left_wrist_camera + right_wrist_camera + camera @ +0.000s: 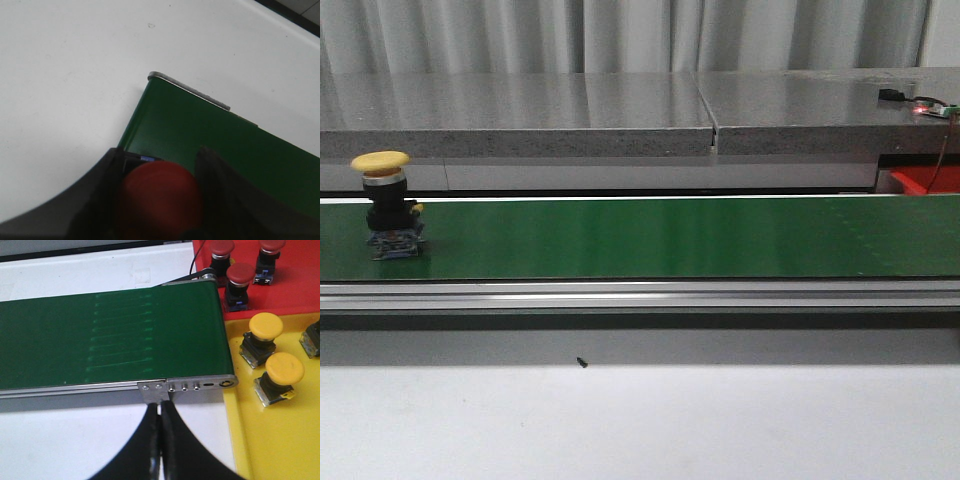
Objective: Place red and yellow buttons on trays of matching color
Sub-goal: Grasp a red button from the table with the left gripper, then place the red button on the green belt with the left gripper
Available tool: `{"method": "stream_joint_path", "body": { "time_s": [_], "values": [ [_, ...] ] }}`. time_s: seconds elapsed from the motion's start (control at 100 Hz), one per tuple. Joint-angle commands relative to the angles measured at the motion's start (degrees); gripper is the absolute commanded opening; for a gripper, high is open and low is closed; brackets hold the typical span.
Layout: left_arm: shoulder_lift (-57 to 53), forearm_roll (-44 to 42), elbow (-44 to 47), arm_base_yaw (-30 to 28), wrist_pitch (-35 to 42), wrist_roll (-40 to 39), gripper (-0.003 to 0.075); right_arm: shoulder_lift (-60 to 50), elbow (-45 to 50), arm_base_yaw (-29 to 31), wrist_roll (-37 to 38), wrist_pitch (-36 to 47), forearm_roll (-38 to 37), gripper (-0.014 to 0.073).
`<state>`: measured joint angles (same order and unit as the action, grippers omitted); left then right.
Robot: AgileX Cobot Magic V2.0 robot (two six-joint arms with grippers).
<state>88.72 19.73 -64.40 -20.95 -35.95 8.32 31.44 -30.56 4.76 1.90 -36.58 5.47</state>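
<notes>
Part of the sorting is already done. In the right wrist view three red buttons [239, 275] are seen standing on the red tray [295, 290], and two yellow buttons [284, 369] on the yellow tray [250, 450]; a further dark part at the frame edge cannot be identified. Both trays lie just beyond the belt [110, 335] end, to one side of the right end effector [160, 440], whose fingers are pressed together with nothing between them.

Work remains. A yellow button [390, 205] stands upright on the belt, far from the trays and far from the right end effector. A red button [160, 195] is held between the fingers of the left end effector [160, 200], just above the other belt end. It is judged that both are yet to be sorted.
</notes>
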Motion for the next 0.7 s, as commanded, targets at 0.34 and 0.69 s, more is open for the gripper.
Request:
{"method": "stream_joint_path", "body": {
  "time_s": [0.34, 0.69],
  "values": [
    [2.59, 2.93, -1.13, 1.14, 1.71, 1.77, 0.0202, -0.02, -1.53, -0.06, -0.6, 3.21, 0.28, -0.0067],
    [-0.18, 2.93, -1.13, 1.14, 2.16, 3.05, 0.0578, -0.02, -1.53, -0.06, -0.6, 3.21, 0.28, -0.0067]
  ]
}}
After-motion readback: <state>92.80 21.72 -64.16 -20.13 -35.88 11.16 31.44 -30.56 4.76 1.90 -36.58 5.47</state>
